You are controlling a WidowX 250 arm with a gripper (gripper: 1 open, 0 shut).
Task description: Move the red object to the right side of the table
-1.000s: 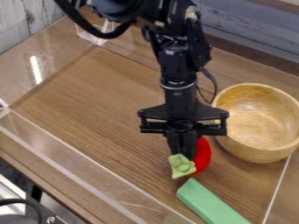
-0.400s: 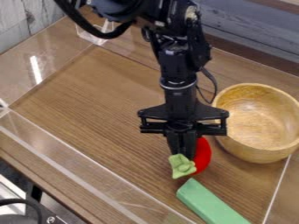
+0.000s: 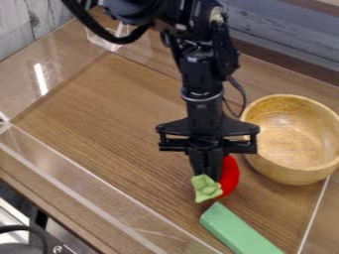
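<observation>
The red object (image 3: 228, 176) is a small red strawberry toy with a light green leafy stem at its lower left. It rests on the table (image 3: 106, 124), just left of the wooden bowl. My gripper (image 3: 208, 172) points almost straight down and is shut on the red object, its black fingers covering the toy's left half. The black arm rises behind it toward the top of the view.
A round wooden bowl (image 3: 294, 137) stands to the right of the gripper. A flat green rectangular block (image 3: 243, 232) lies just in front of the toy near the table's front edge. Low clear acrylic walls (image 3: 54, 169) edge the tabletop.
</observation>
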